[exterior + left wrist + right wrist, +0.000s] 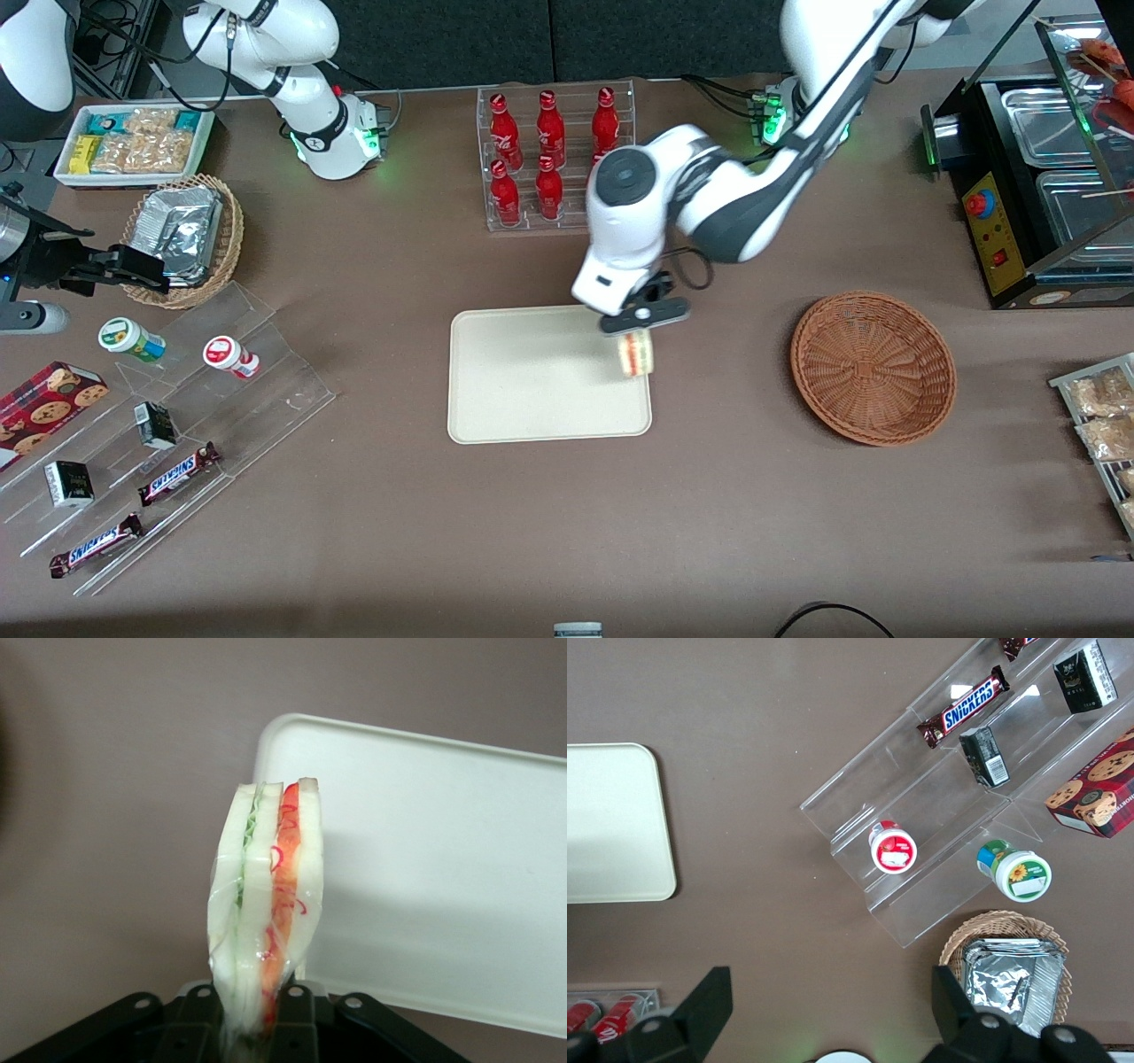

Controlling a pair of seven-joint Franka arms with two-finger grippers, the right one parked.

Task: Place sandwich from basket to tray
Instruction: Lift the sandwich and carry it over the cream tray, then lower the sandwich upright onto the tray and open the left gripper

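Observation:
My gripper (640, 330) is shut on the sandwich (636, 354), a plastic-wrapped wedge of white bread with red, orange and green filling. It hangs over the rim of the cream tray (532, 390) on the basket's side. In the left wrist view the sandwich (264, 904) stands pinched at its base by the gripper (257, 1014), with a corner of the tray (443, 868) behind it. The round reddish-brown wicker basket (873, 366) sits empty on the table toward the working arm's end.
A clear rack of red bottles (549, 155) stands farther from the front camera than the tray. Toward the parked arm's end are acrylic steps (177, 425) with snack bars and cups, and a tan basket of foil packets (182, 235). A black food warmer (1036, 177) stands beside the basket.

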